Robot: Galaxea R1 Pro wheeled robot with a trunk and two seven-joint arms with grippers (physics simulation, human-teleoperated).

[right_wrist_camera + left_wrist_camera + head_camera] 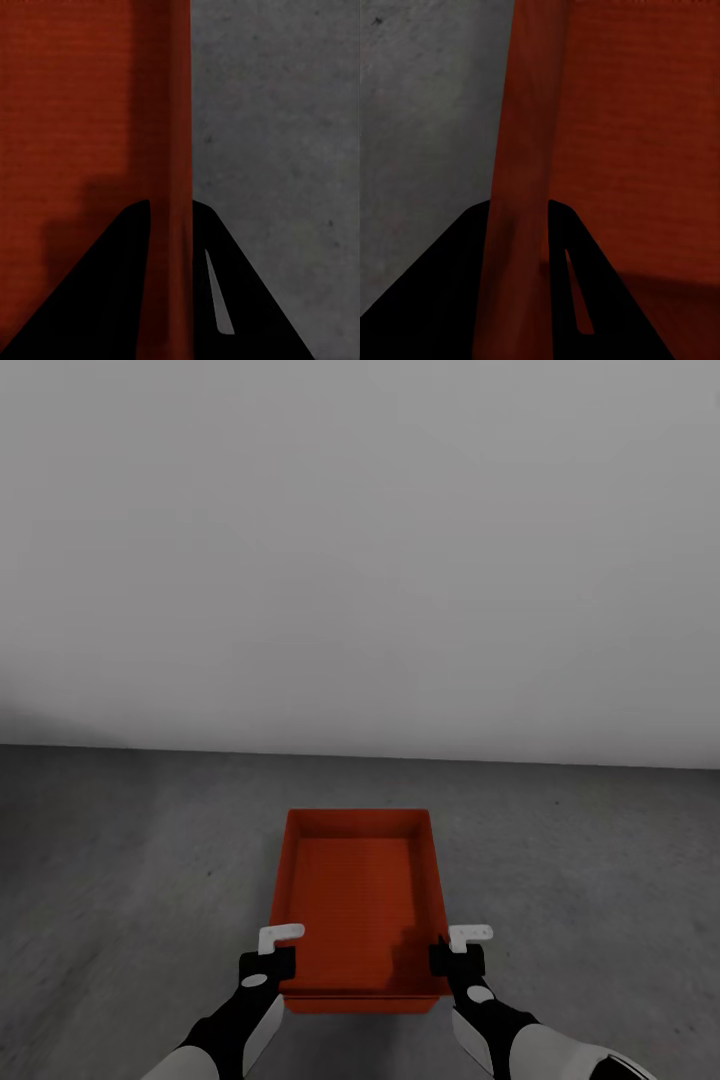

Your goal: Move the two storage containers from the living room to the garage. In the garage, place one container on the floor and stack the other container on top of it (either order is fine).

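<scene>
An orange-red lidless storage container (360, 900) with a ribbed bottom lies lengthwise in front of me, over the dark grey garage floor (120, 880). My left gripper (272, 960) is shut on its left wall near the near end. My right gripper (452, 958) is shut on the right wall opposite. In the left wrist view the thin wall (521, 150) runs between the black fingers (442, 300), with the container's bottom (645, 150) to one side. The right wrist view shows the same grip (170, 204) on the other wall. I cannot tell whether the container touches the floor.
A plain pale grey wall (360, 560) stands just beyond the container's far end and meets the speckled concrete floor (277, 150). Bare floor extends to both sides of the container.
</scene>
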